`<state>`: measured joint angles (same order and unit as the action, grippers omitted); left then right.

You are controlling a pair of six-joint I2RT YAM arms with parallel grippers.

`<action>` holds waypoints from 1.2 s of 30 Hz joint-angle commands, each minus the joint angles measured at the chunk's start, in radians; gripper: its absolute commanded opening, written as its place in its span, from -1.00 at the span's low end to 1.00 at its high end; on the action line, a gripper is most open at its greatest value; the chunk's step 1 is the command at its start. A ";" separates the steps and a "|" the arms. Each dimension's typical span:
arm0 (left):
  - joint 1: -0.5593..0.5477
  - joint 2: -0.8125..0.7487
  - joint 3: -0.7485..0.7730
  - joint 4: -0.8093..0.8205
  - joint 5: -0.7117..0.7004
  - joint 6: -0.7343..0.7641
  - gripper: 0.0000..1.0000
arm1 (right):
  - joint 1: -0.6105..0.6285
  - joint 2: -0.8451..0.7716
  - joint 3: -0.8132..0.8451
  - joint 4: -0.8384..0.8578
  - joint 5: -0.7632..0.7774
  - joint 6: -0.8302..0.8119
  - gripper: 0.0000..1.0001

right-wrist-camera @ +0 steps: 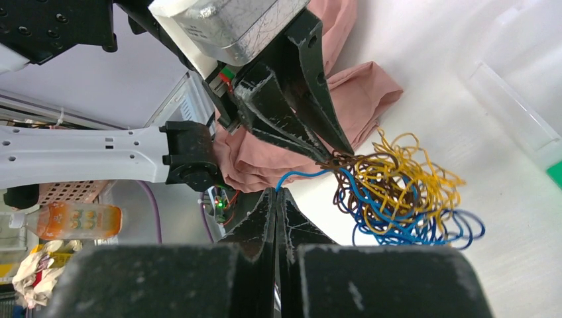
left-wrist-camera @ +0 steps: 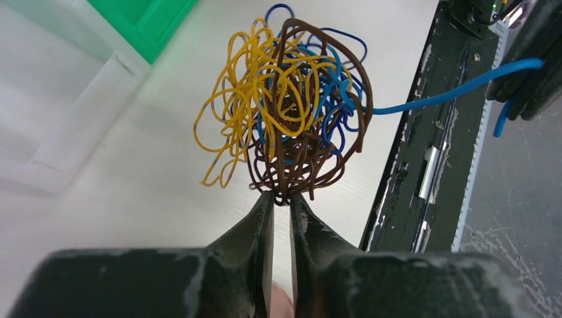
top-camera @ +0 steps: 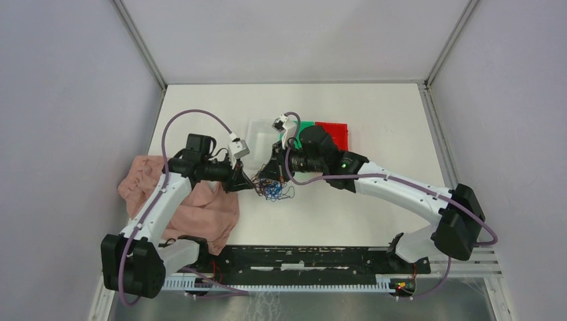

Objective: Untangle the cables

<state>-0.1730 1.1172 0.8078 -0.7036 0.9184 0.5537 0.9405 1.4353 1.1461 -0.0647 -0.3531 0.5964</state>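
Note:
The cables (left-wrist-camera: 291,99) are a small ball of yellow, blue and brown wire loops, lying between the two arms in the top view (top-camera: 274,191). My left gripper (left-wrist-camera: 281,197) is shut on brown loops at the ball's near edge. One blue strand (left-wrist-camera: 450,93) runs in a loose curve out of the ball to my right gripper (right-wrist-camera: 276,190), which is shut on its end. In the right wrist view the left fingers (right-wrist-camera: 305,112) come down onto the brown wires of the tangle (right-wrist-camera: 397,192). Both grippers sit close together, left (top-camera: 250,182) and right (top-camera: 269,176).
A pink cloth (top-camera: 194,200) lies under the left arm. Behind the tangle stand a clear bin (top-camera: 257,134), a green bin (top-camera: 309,127) and a red bin (top-camera: 334,134). A black rail (top-camera: 301,257) runs along the table's near edge.

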 commanded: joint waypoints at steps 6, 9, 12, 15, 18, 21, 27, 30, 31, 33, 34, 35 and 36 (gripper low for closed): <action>-0.010 -0.049 -0.042 0.080 -0.060 0.028 -0.94 | 0.002 -0.072 0.047 0.008 0.003 -0.027 -1.00; -0.010 -0.053 -0.076 0.124 -0.169 0.024 -0.94 | -0.004 -0.110 0.051 -0.020 0.018 -0.047 -1.00; -0.009 -0.055 -0.111 0.158 -0.254 0.033 -0.94 | -0.010 -0.147 0.064 -0.059 0.039 -0.070 -1.00; -0.009 -0.060 -0.148 0.199 -0.339 0.045 -0.94 | -0.019 -0.179 0.070 -0.093 0.069 -0.094 -1.00; -0.010 -0.065 -0.182 0.237 -0.408 0.062 -0.94 | -0.038 -0.219 0.075 -0.122 0.101 -0.111 -1.00; -0.010 -0.073 -0.214 0.256 -0.449 0.078 -0.94 | -0.055 -0.256 0.092 -0.165 0.126 -0.133 -1.00; -0.010 -0.097 -0.260 0.291 -0.502 0.097 -0.94 | -0.107 -0.332 0.145 -0.190 0.157 -0.145 -1.00; -0.011 -0.102 -0.276 0.296 -0.528 0.111 -0.94 | -0.128 -0.361 0.181 -0.192 0.154 -0.141 -1.00; -0.012 -0.102 -0.279 0.296 -0.533 0.116 -0.94 | -0.134 -0.366 0.193 -0.193 0.154 -0.139 -1.00; -0.012 -0.104 -0.283 0.296 -0.544 0.125 -0.94 | -0.140 -0.376 0.218 -0.196 0.155 -0.136 -1.00; -0.013 -0.105 -0.281 0.296 -0.546 0.126 -0.94 | -0.142 -0.376 0.230 -0.196 0.152 -0.134 -1.00; -0.011 -0.108 -0.279 0.296 -0.547 0.126 -0.94 | -0.144 -0.375 0.243 -0.199 0.156 -0.132 -1.00; -0.012 -0.113 -0.277 0.294 -0.548 0.126 -0.94 | -0.146 -0.375 0.255 -0.198 0.162 -0.131 -1.00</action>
<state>-0.1810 1.0328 0.5243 -0.4538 0.3954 0.6289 0.8024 1.0786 1.3258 -0.2993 -0.2150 0.4698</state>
